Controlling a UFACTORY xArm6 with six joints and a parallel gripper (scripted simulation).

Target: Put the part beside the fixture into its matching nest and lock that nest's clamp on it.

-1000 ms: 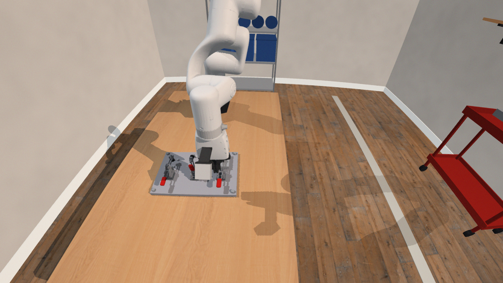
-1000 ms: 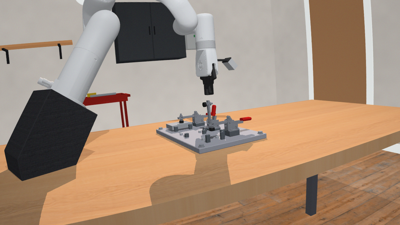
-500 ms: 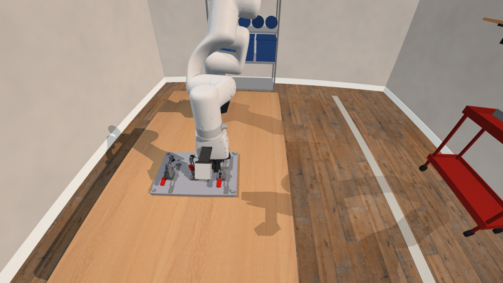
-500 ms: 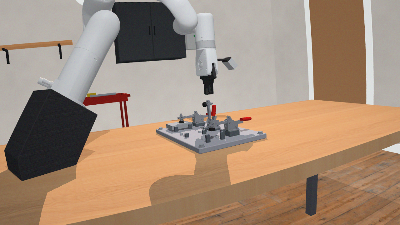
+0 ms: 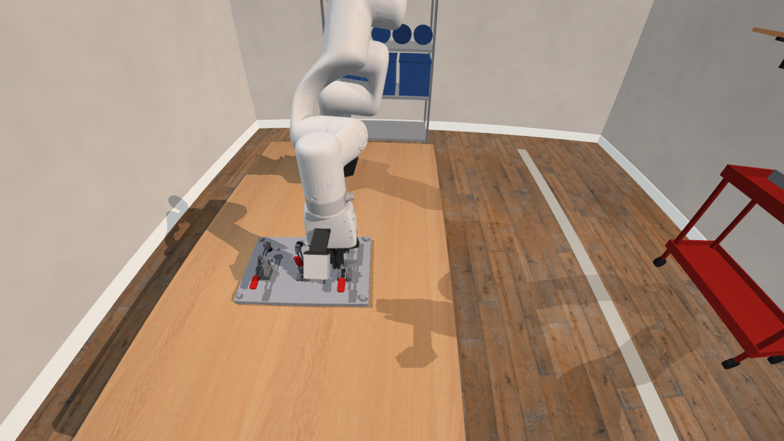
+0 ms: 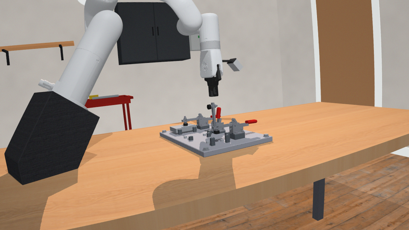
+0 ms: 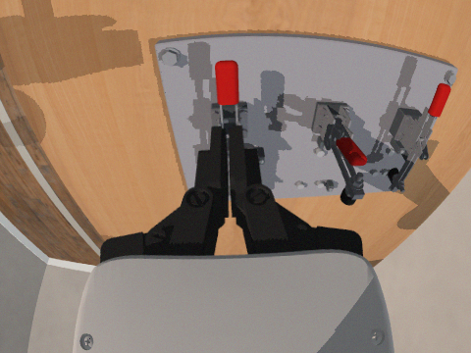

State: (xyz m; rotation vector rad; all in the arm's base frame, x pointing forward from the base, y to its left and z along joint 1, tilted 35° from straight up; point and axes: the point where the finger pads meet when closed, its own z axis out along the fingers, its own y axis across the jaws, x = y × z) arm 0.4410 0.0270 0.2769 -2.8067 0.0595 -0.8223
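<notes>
The grey fixture plate [image 6: 217, 140] lies on the wooden table and carries three clamps with red handles. My gripper [image 6: 213, 93] is shut and empty. It hangs well above the far clamp [image 6: 201, 121], and in the wrist view my fingertips are over that clamp's flat red handle [image 7: 227, 81]. A flat grey part [image 6: 177, 129] lies in the far nest under that clamp's level bar. The middle clamp [image 6: 218, 112] stands open, with bar and handle upright. The near clamp's handle [image 6: 250, 121] lies flat. I see no loose part on the table beside the plate.
The arm's black base block [image 6: 48, 134] stands at the table's left end. A red cart [image 5: 740, 274] and a shelf with blue boxes [image 5: 408, 71] stand on the floor away from the table.
</notes>
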